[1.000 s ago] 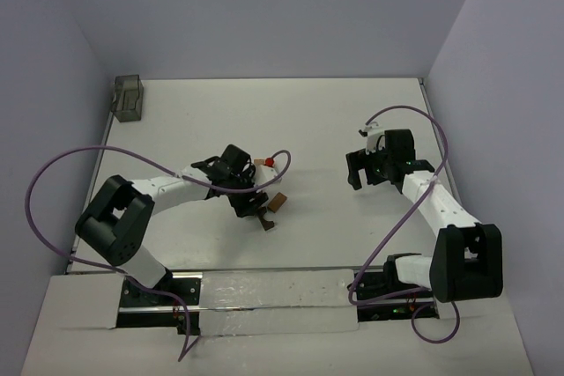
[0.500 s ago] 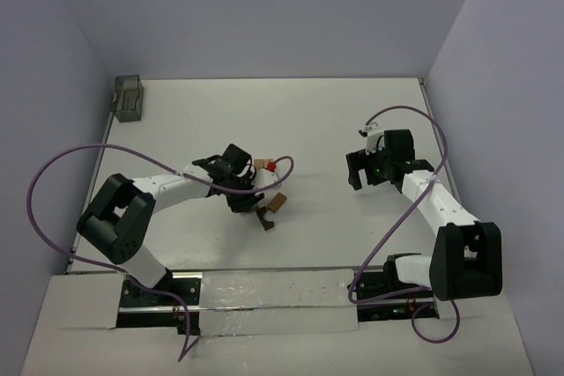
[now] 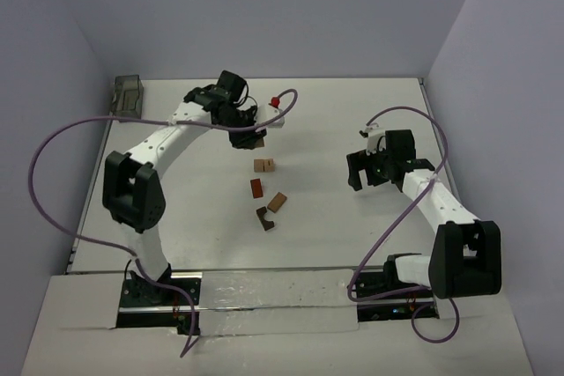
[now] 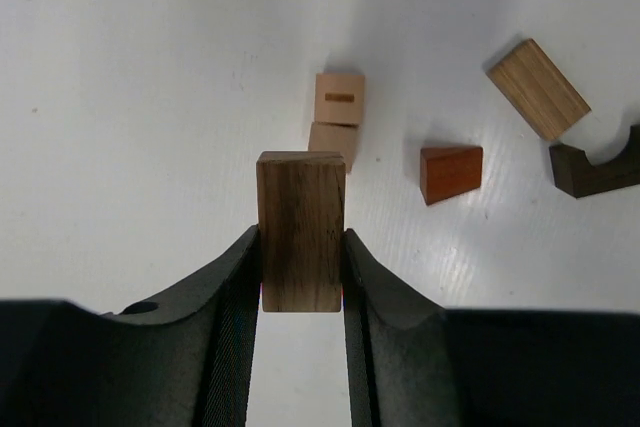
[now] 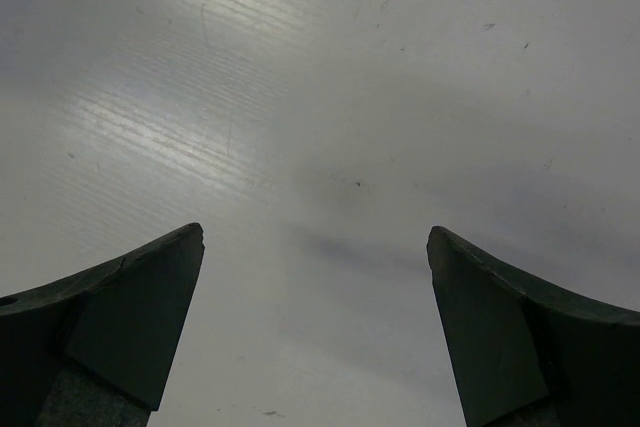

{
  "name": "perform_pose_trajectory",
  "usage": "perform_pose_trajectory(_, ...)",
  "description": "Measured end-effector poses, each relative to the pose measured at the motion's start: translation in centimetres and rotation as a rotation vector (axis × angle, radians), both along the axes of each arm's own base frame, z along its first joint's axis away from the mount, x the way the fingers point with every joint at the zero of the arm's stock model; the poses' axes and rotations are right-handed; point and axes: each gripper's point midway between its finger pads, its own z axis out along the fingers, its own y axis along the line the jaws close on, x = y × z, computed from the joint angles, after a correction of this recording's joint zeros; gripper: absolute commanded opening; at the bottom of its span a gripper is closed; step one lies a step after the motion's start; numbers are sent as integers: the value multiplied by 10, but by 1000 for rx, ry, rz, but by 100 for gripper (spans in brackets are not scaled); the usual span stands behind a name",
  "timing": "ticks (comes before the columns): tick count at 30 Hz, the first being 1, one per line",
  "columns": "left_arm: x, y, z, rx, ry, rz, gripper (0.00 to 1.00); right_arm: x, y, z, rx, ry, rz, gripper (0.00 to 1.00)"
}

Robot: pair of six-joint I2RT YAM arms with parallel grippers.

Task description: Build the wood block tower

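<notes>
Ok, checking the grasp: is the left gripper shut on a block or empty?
Shut: the left gripper clamps a brown block between its jaws.

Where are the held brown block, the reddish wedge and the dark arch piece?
held brown block (image 4: 300, 232), left wrist view, middle of its facing side.
reddish wedge (image 4: 450, 173), left wrist view, centre of its top face.
dark arch piece (image 4: 588, 172), left wrist view, its visible left end.

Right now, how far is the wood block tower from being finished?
Done: at most a light tan pair sits together. In hand: the left gripper holds a dark brown block. Remaining: the red wedge, tan cuboid and dark arch lie loose; the right gripper is open.
</notes>
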Motion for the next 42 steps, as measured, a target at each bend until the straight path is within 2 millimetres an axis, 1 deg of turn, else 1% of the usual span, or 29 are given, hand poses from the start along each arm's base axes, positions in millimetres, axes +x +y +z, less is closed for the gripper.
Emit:
perform_pose_trajectory(4,18,-16,-26,23,69,-31,7,0,-1,3,34,9,-11,100)
perform_pose_trajectory(6,21,-19,-39,42,107,-43,7,2,-4,6,40,4,-21,100)
perform_pose_trajectory(8,24,-21,-46,56,134,-55,7,2,-6,6,42,3,-28,100)
perform_pose_trajectory(11,27,-25,-50,61,141,-74,9,2,-9,5,42,5,-38,100)
perform_pose_trajectory(19,17,-34,-58,80,157,-118,19,2,-9,2,42,18,-39,100)
perform_pose_trajectory(30,15,-33,-76,106,188,-123,21,2,-9,1,42,20,-40,100)
perform_pose_trajectory(42,14,-32,-93,124,221,-123,26,1,-9,-6,42,47,-40,100)
